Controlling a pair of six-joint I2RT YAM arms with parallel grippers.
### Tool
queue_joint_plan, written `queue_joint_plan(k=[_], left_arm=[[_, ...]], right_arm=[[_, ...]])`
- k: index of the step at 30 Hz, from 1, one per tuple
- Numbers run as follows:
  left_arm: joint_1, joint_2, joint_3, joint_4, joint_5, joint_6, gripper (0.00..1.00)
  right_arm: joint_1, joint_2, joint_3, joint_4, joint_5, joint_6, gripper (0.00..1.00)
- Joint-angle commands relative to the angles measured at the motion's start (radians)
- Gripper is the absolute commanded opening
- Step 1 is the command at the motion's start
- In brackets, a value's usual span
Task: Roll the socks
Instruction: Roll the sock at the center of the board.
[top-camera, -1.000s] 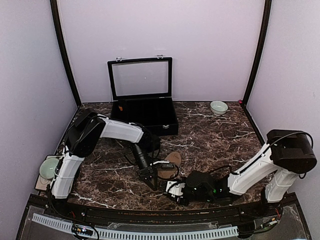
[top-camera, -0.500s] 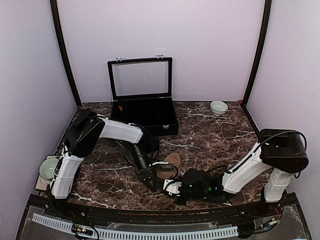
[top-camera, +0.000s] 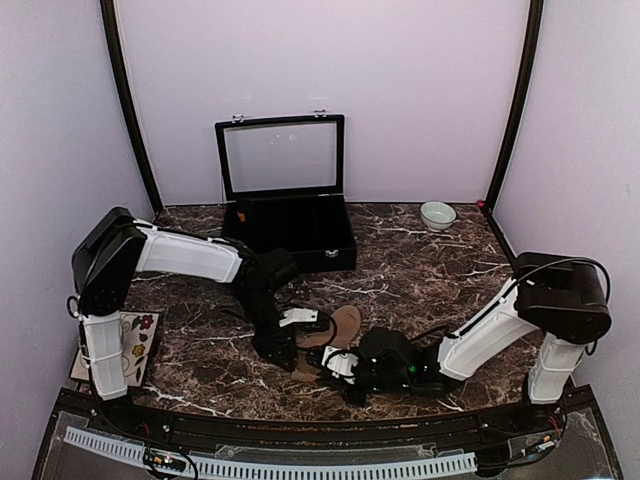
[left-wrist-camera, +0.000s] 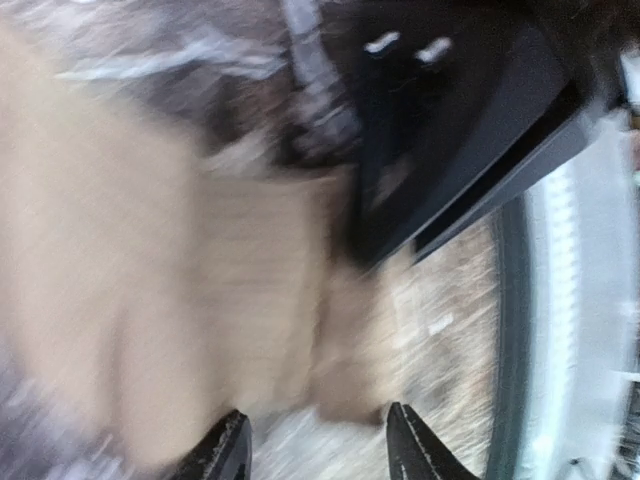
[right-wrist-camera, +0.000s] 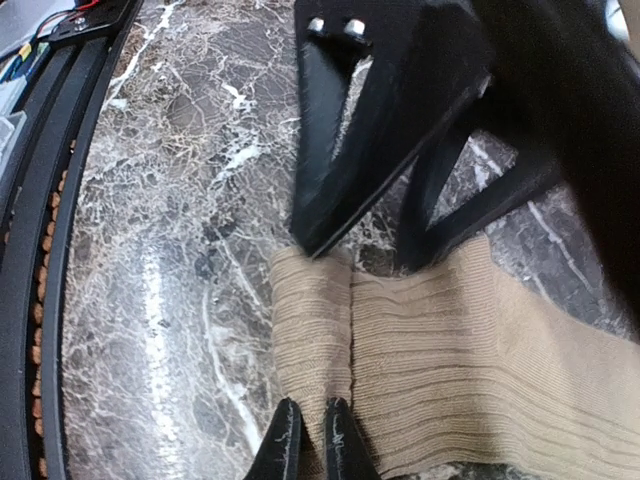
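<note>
Dark marble bench (top-camera: 430, 280) under lilac walls carried everything, and the job looked barely begun.

The left hand (left-wrist-camera: 318, 442) hung over the tan sock (right-wrist-camera: 450, 350) with its fingers well apart. Its own view was badly blurred, but nothing seemed to be caught between them. The sock lay near the front middle of the bench, between the two arms. It was mostly flat, with only its ribbed end doubled over into one narrow fold, so I judged that no roll had been formed yet. The right hand (right-wrist-camera: 312, 440) was pinched shut on that fold, its two tips almost meeting with tan fabric between them.

The black argyle sock could not be made out in any view. It may have been under the arms or the tan one. Nearly all the work was left: turning the fold over along the sock's length, and bringing in the second sock.

As for containers, the black case (top-camera: 290, 245) stood at the back with its glass lid (top-camera: 282, 155) raised upright. Its compartments were too dark to tell whether they held anything. Further right, near the back wall, sat a small pale bowl (top-camera: 437, 214), too small in the view to tell what, if anything, was in it.
</note>
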Motion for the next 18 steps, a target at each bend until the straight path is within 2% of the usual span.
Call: queue_joint_plan(k=[1,8,13,18], left_arm=[[0.025,-0.192,-0.12,0.25,-0.217,-0.055,0.5],[0.029,-0.323,-0.222,0.332,-0.174,-0.018,0.51],[0.055,-0.437,-0.361,0.449,-0.115,-0.038,0.51],[0.016,-0.44,-0.365,0.423,-0.181,0.02,0.52]], right_arm=[[0.0,-0.006,0.01,-0.194,-0.087,0.094,0.0],[-0.041,-0.051,0.013,-0.235,-0.124,0.212,0.0],[-0.07,-0.057,0.031,-0.281,-0.168,0.279,0.0],[-0.165,-0.027,0.065,-0.321,-0.304,0.418,0.0]])
